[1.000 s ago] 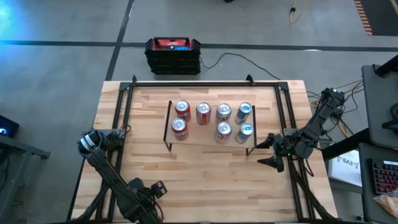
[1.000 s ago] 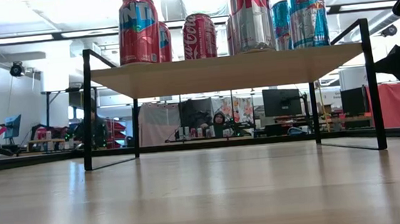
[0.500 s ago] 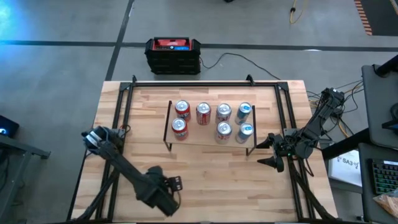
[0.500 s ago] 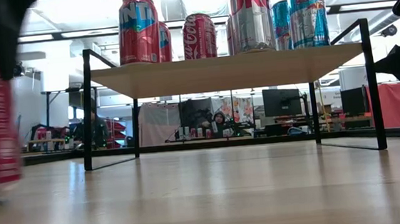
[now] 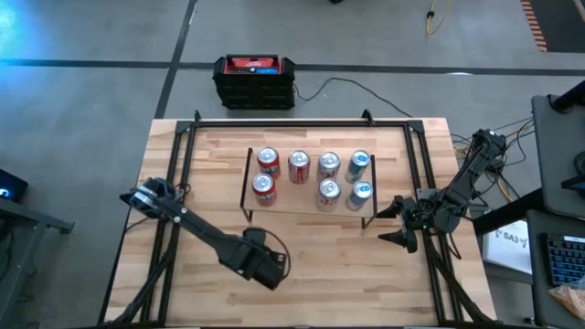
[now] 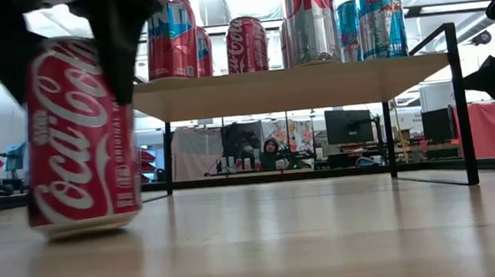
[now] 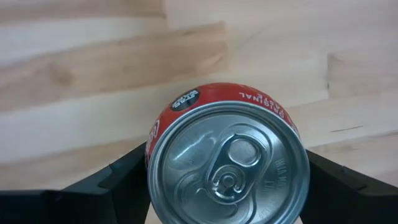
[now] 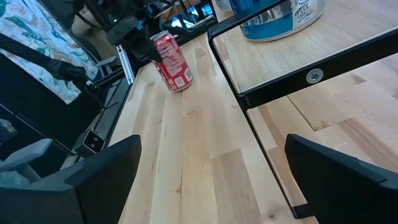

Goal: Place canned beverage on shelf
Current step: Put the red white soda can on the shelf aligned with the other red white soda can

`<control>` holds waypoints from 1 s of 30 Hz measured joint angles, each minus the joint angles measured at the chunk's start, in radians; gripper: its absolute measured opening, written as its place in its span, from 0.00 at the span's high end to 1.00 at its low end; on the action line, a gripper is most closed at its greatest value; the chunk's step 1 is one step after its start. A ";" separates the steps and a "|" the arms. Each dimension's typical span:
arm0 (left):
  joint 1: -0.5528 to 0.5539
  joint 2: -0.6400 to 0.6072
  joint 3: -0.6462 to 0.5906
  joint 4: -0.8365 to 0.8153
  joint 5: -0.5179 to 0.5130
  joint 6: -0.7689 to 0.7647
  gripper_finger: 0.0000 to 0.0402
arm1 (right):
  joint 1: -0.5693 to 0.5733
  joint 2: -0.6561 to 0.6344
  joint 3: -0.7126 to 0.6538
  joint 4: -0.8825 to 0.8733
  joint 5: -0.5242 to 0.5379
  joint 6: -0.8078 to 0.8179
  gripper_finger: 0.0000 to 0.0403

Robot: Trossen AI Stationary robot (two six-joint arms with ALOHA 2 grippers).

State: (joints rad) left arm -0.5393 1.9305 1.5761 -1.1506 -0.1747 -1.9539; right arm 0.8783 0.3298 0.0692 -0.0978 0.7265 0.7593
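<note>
Nearest us, at about seven o'clock on the table [image 5: 311,283], our left pincer [image 5: 265,265] pinched a red Coca-Cola can [image 6: 79,138] upright, apparently just off the wood. Farther back stood the shelf [image 5: 306,208] at centre, carrying seven cans [image 5: 328,165]. At three o'clock, beside it, our right pincer [image 5: 400,224] waited, spread.

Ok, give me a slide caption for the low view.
Left gripper carries a red Coca-Cola can just above the table toward the can-lined shelf.
</note>
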 joint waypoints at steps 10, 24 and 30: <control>0.063 0.000 0.000 0.018 -0.001 0.278 0.22 | 0.000 0.000 0.000 0.000 0.000 0.000 0.05; 0.073 0.003 0.000 0.056 -0.089 0.427 0.23 | 0.000 0.000 0.000 0.000 0.000 0.000 0.05; 0.073 0.011 -0.002 0.058 -0.089 0.426 0.23 | 0.000 0.000 0.000 0.000 0.000 0.000 0.05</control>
State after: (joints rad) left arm -0.4664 1.9414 1.5738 -1.0928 -0.2641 -1.5279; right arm 0.8785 0.3298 0.0692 -0.0978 0.7265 0.7593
